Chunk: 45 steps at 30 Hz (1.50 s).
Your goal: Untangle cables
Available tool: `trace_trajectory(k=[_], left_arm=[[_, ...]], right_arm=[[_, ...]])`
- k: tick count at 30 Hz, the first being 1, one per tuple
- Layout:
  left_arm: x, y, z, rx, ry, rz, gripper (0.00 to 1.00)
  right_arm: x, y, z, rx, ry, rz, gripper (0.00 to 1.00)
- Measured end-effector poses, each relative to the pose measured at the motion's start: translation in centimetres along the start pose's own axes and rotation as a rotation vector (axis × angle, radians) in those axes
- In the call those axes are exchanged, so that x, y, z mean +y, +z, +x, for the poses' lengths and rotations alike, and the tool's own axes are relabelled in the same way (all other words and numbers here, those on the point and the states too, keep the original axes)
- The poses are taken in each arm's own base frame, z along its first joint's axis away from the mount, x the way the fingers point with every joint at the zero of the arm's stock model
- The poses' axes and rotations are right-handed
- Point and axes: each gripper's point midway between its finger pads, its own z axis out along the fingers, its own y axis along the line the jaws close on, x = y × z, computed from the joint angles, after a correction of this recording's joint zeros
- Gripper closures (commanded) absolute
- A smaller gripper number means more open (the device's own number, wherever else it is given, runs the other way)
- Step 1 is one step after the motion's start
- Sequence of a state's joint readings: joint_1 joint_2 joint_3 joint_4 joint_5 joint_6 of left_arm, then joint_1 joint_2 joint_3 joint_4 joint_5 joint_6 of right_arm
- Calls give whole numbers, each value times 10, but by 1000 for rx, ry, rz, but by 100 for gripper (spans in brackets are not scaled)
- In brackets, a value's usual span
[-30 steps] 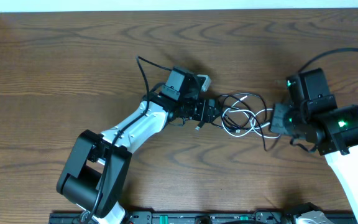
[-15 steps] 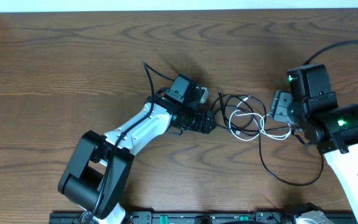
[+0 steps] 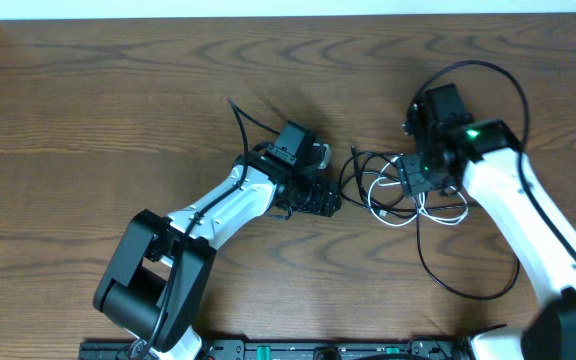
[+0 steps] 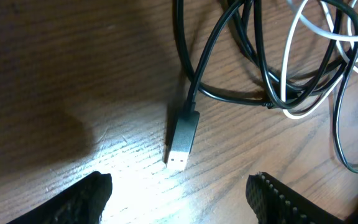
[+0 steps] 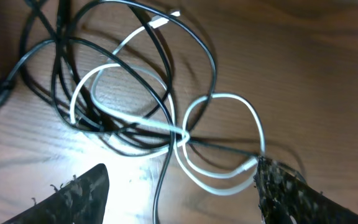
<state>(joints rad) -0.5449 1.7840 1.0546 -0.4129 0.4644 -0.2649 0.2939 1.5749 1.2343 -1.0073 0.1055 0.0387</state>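
Note:
The cables lie tangled in the middle of the table point(image 3: 118, 90), a black cable point(image 3: 468, 292) and a white cable point(image 3: 393, 222) looped through each other. My left gripper point(image 3: 325, 200) stands open just left of the tangle. In the left wrist view the black cable's USB plug point(image 4: 182, 138) lies on the wood ahead of the open left gripper point(image 4: 179, 205), with nothing between the fingers. My right gripper point(image 3: 413, 175) hovers open over the tangle's right side. In the right wrist view a white loop point(image 5: 224, 95) and a black strand point(image 5: 163, 186) run between its fingers point(image 5: 73, 199).
A long loop of the black cable trails from the tangle toward the table's front right. The right arm's own thick black wire point(image 3: 488, 70) arcs behind it. Bare wood lies to the left and at the back.
The right gripper has opened, let go of the cable and come down and left over the tangle. The black cable has dropped into a wide loop at the front. The left gripper barely moved.

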Motion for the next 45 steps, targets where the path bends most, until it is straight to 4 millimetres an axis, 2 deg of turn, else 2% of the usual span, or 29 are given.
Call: trace_trajectory(k=[3,6,8,10,12,13,14,15,19,21,24,26,27,28,31,35,38,39,40,41,42,43,44,45], left_arm=[[0,0,1,2,-1,-1,27],[0,0,1,3,-2,-1,27],[0,0,1,3,-2,-1,27],[0,0,1,4,-2,-1,27],[0,0,1,4,-2,-1,27],[0,0,1,4,-2,-1,27],[0,0,1,4,-2,-1,27],[0,0,1,4,-2,-1,27],[0,0,1,4,-2,-1,27],[0,0,1,4,-2,-1,27],[0,0,1,4,-2,-1,27],[0,0,1,5,-3,-2,27],[0,0,1,5,-3,-2,27],[1,0,1,5,-3,-2,27],[0,0,1,6,-3,-2,27],[1,0,2,9,-5,-3,27],[1,0,3,12,-6,-4,27],[1,0,3,12,-6,-4,27],[1,0,3,12,-6,-4,27],[1,0,3,12,-6,-4,27],[1,0,3,12,-6,-4,27],[1,0,3,12,-6,-4,27],[1,0,3,12,-6,-4,27],[1,0,3,12,-6,-4,27]], right_arm=[[3,25,3,67,-31,0,29],[5,46,7,122,-47,-2,36],[7,62,9,160,-61,-3,46],[8,72,10,177,-64,-2,52],[9,80,9,183,-67,-3,68],[9,82,10,187,-69,-3,83],[9,82,10,187,-69,-4,92],[9,82,10,186,-69,-3,97],[9,82,12,197,-71,-2,99],[9,79,20,230,-74,-2,99],[14,65,23,273,-73,-43,99],[25,40,6,258,-62,-118,99],[32,23,-10,217,-54,-167,99],[35,16,-17,198,-52,-189,99],[57,-44,-57,48,-47,-345,99],[75,-116,-85,-130,-69,-494,99],[78,-164,-93,-260,-94,-546,99],[78,-197,-94,-348,-113,-565,99],[77,-217,-95,-407,-125,-574,99],[77,-227,-95,-442,-132,-576,99],[76,-249,-97,-517,-147,-579,99],[75,-257,-98,-546,-152,-578,98],[72,-284,-99,-644,-167,-578,97],[71,-297,-97,-687,-174,-578,96]])
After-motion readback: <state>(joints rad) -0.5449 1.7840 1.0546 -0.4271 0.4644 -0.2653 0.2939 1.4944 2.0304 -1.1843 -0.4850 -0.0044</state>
